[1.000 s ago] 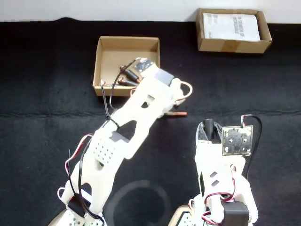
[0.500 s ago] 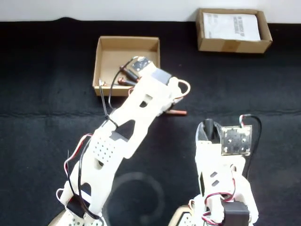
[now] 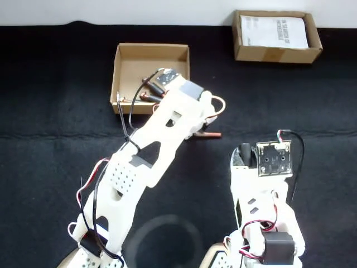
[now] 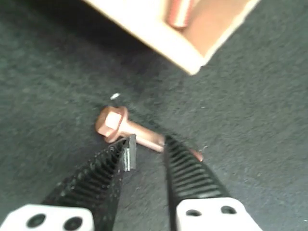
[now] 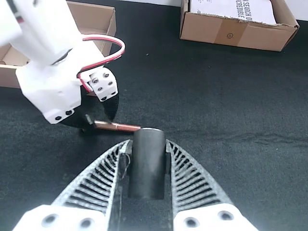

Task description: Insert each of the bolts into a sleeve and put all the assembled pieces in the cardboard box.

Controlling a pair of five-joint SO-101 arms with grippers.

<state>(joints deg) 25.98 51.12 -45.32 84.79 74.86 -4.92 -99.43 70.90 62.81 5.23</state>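
Just beyond the tips of the left tool [image 4: 147,150], the bolt [image 4: 139,134] is seen lying flat on the table [image 4: 250,96], with nothing gripped as yet. The tool's fingers are held apart, and part of the shank shows in the gap between them. The hex head lies outside one finger and the threaded end passes behind the other. The bolt's long axis is therefore judged to run closer to the line along which the fingers close than square to it. That is the relation on which the coming grasp depends. A turn of the wrist is probably called for so that the shank is taken across its width, since a closure as things stand could push the bolt along the table or roll it away. Whether either tip touches the bolt cannot be told. The cardboard box [image 4: 159,33] lies farther out from the left tool, past the bolt, and assembled pieces [image 3: 149,92] are already held in it. The right tool [image 5: 147,144] is clamped on a dark sleeve [image 5: 147,168], which is held with its long axis pointing straight out from the tool and its open end forward. From this tool the bolt lies a little ahead of the sleeve's mouth and crosswise to the sleeve's axis, the threaded end being nearest. The left tool is much the nearer of the two to the bolt, so the pick-up is judged to fall to it.
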